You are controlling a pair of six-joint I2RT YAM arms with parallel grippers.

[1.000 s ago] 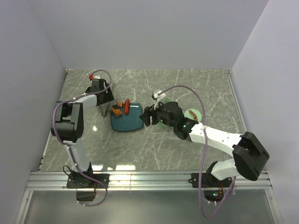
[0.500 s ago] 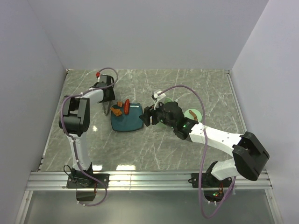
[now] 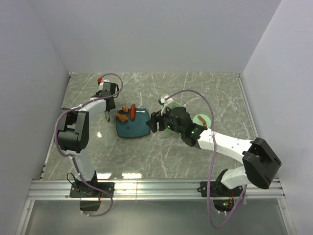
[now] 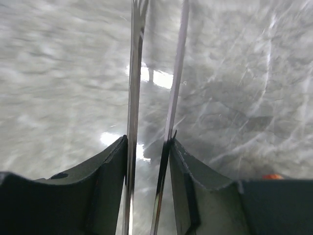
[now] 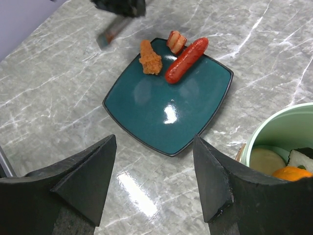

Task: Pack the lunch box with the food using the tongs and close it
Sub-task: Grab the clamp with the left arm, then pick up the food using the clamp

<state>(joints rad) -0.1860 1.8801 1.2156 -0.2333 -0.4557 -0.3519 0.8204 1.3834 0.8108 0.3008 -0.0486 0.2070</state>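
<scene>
The plate (image 5: pixel 166 110) sits mid-table, bare but for three food pieces at its 12 o'clock edge. At its 3 o'clock stands the box (image 5: pixel 270 128), open. It already holds a beige round (image 5: pixel 266 161), a white piece (image 5: pixel 303 157) and an orange piece (image 5: pixel 289 174). The lid (image 3: pixel 202 120) lies flat further toward 3 o'clock.

The right gripper (image 5: pixel 154 141) hovers between plate and box, jaws apart, empty. At the plate's 9 o'clock the left gripper (image 4: pixel 148 142) is clamped on the tongs (image 4: pixel 134 98), pinching both thin springy blades, whose tips are off the plate.

The sausage (image 5: pixel 186 53), nugget (image 5: pixel 150 58) and striped piece (image 5: pixel 176 41) look light, hard and slick. Each is best pinched across its middle, and the sausage may roll.
</scene>
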